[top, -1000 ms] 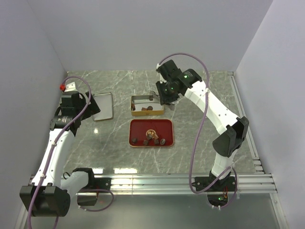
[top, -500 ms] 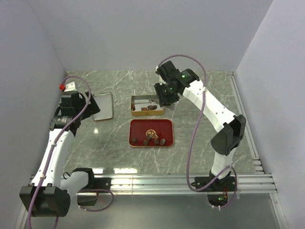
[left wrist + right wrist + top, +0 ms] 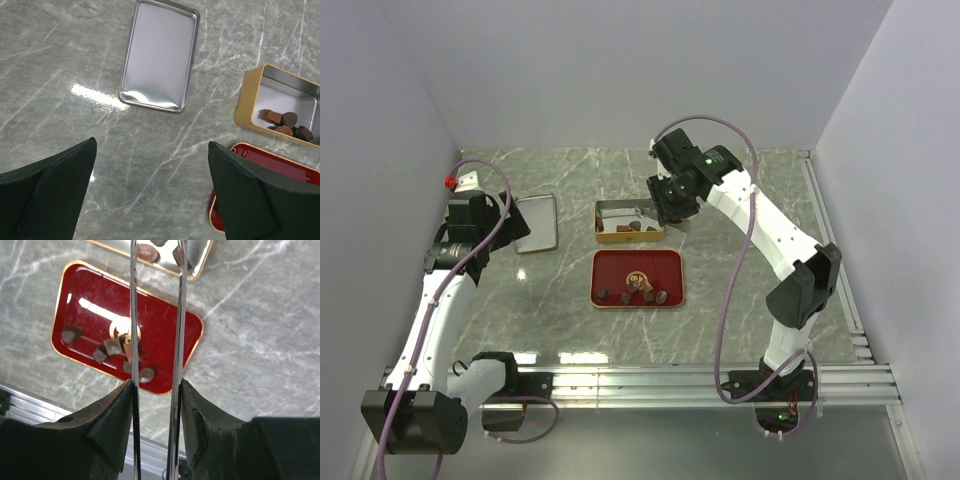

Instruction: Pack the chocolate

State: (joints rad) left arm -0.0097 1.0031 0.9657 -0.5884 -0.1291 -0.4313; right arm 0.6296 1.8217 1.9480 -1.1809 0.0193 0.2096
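Right gripper (image 3: 156,390): black fingers (image 3: 117,410) closed on a pair of long, thin, bright metal tongs (image 3: 133,300), one finger pressed to each blade. The blades stood slightly apart and ran from the lower centre of the right wrist view out past its upper edge. Their tips were out of frame, so it could not be told whether they held anything.

Small dark brown chocolate pieces (image 3: 112,346): several lay loose in the lower left half of a rectangular red tray with a gold rim (image 3: 165,330), around a round gold emblem on the tray's floor. More pieces (image 3: 286,121) sat bunched near the lower left corner of a rectangular tin with yellow outer walls and a silver inside (image 3: 247,100), just above the red tray at the right of the left wrist view.

Left gripper (image 3: 151,150): jaws spread wide, nothing between them, above bare grey marble-patterned table (image 3: 60,60).

Shallow silver metal tray with rounded corners (image 3: 159,55): at upper centre of the left wrist view, apart from the tin, holding nothing.
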